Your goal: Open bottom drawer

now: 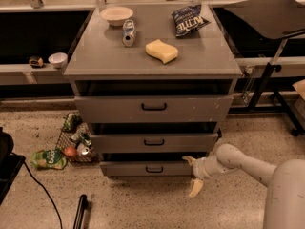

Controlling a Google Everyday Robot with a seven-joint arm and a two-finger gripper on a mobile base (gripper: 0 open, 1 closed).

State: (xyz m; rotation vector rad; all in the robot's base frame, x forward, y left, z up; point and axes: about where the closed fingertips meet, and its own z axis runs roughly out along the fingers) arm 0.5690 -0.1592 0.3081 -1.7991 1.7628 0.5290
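Note:
The bottom drawer (128, 168) is the lowest, narrowest grey front of the cabinet (153, 63), with a small black loop handle (154, 169) at its centre. It stands slightly out from the cabinet. My gripper (193, 174) is low over the floor at the drawer's right end, to the right of the handle. Its two cream fingers are spread apart, one up at the drawer front (189, 160) and one pointing down at the floor (195, 188). It holds nothing.
The middle drawer (153, 141) and the top drawer (153, 108) sit above. A bowl (116, 15), a can (127, 32), a sponge (161, 50) and a chip bag (189, 19) lie on the cabinet top. A wire basket with litter (74, 142) stands at the left on the floor.

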